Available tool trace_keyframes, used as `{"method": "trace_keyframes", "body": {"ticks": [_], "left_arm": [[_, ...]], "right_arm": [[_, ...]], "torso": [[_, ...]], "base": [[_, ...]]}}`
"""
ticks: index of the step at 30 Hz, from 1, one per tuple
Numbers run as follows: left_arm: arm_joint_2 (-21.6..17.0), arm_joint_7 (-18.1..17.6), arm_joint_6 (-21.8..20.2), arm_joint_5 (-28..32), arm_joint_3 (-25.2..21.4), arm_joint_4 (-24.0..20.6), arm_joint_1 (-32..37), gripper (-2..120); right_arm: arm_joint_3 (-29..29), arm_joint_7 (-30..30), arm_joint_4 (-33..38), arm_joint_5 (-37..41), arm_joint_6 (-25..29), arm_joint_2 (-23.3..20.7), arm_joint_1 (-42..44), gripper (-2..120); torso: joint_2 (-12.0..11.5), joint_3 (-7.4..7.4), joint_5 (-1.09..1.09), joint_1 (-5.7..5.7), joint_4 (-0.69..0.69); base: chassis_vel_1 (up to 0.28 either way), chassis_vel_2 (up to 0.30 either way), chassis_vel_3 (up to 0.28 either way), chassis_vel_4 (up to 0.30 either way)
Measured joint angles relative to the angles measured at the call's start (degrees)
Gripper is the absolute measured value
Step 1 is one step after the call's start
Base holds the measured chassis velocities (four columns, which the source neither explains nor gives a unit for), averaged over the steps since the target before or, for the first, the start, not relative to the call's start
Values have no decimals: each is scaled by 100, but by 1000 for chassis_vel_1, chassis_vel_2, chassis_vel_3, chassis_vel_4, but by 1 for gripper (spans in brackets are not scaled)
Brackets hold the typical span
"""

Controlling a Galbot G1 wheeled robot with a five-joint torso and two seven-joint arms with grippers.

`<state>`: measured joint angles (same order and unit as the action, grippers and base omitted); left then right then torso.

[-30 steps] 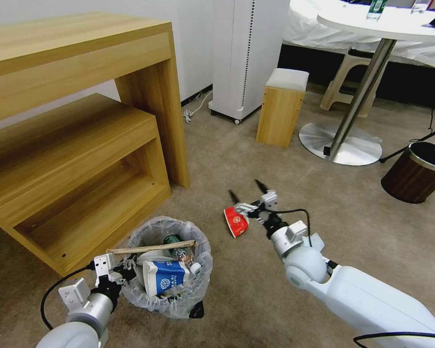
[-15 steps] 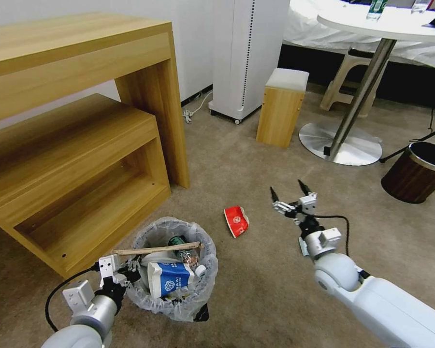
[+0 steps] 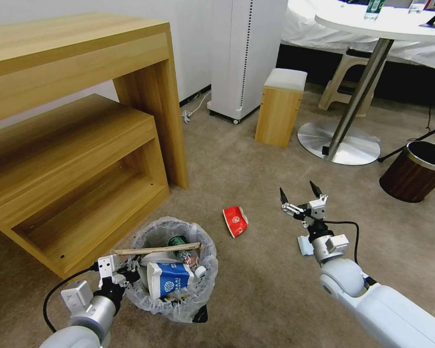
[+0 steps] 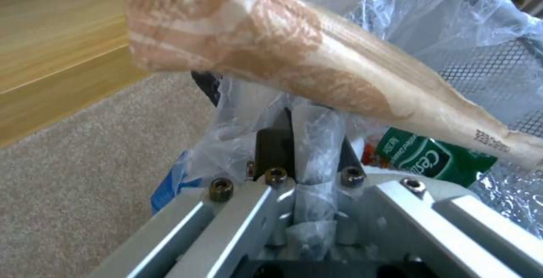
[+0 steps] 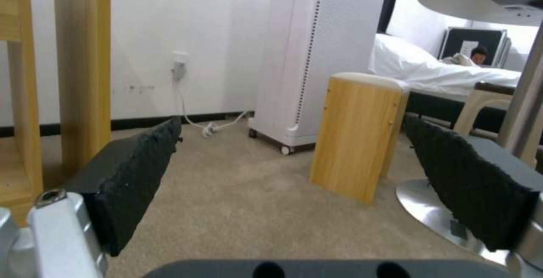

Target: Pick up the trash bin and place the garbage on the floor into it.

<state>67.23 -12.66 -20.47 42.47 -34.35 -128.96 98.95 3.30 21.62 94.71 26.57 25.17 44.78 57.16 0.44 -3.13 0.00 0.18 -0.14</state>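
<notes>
The trash bin (image 3: 181, 302), black with a frilled plastic liner, stands on the beige floor (image 3: 256, 290) at the lower left. My left gripper (image 3: 126, 273) is shut on its near rim; the left wrist view shows the fingers (image 4: 271, 142) clamping the liner and rim (image 4: 317, 133). Inside lie a long folded brown paper packaging, a blue-white carton (image 3: 166, 279) and a green-label bottle (image 3: 179, 240) (image 4: 430, 157). A red wrapper (image 3: 235, 221) lies on the carpet to the right of the bin. My right gripper (image 3: 298, 191) (image 5: 294, 129) hovers open and empty to the right of the wrapper.
A wooden desk with a low shelf (image 3: 82, 145) stands close on the left behind the bin. Ahead are a small wooden stool (image 3: 280, 106), a white appliance (image 3: 246, 53) and a round table's metal base (image 3: 338, 145). A dark brown metal-rimmed cylinder (image 3: 413, 171) is at right.
My right gripper has swung to the right, away from the red wrapper, still open; the wrapper stays on the carpet. The left gripper and bin shifted slightly right.
</notes>
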Motion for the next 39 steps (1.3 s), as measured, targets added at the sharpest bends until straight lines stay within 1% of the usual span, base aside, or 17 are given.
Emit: {"method": "trace_keyframes", "body": {"ticks": [11, 18, 22, 33, 39], "left_arm": [[-26, -32, 8, 48, -39, 14, -12, 1], [11, -38, 8, 28, -34, 36, -8, 1], [36, -40, 8, 22, -17, 59, -41, 1], [144, -34, 12, -46, -15, 75, -23, 1], [208, -15, 18, -93, -17, 57, 3, 1]], "right_arm": [[-59, -67, -61, -96, 148, 17, 29, 100], [-409, -177, -44, -68, 187, -24, 274, 100], [-507, -221, -76, -116, 176, -24, 338, 100], [-464, -325, -192, -165, 194, -12, 313, 100], [-406, -342, -211, -173, 194, -18, 289, 97]], "torso": [[0, 0, 0, 0, 0], [0, 0, 0, 0, 0], [0, 0, 0, 0, 0], [0, 0, 0, 0, 0], [0, 0, 0, 0, 0]], "base": [[0, 0, 0, 0], [0, 0, 0, 0], [0, 0, 0, 0], [0, 0, 0, 0], [-141, 127, 139, -118]]}}
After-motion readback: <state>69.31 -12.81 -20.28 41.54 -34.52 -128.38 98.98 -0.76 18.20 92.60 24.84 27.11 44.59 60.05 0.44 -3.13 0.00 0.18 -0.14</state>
